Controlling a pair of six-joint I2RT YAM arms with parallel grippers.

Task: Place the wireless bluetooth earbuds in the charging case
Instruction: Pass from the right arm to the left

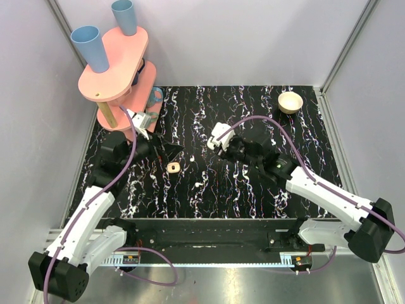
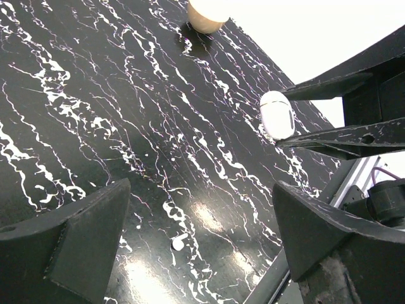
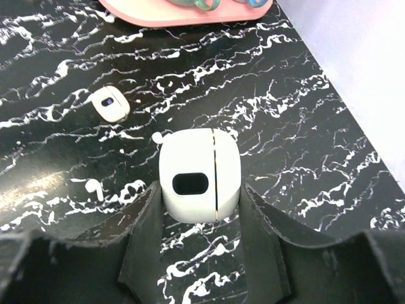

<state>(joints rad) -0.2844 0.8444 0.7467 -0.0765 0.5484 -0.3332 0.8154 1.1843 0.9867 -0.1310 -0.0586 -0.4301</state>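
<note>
Right wrist: right tool (image 3: 199, 191) clasps the charging case (image 3: 199, 158); one earbud (image 3: 93, 185) lies nearby on the tabletop (image 3: 291, 120); left tool (image 2: 199, 196) released.

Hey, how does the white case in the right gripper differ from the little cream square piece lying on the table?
The white case is clearly larger than the cream piece. The white case sits pinched between the fingers of the right gripper; the cream piece lies free on the table. Both are rounded squares with a dark centre.
</note>
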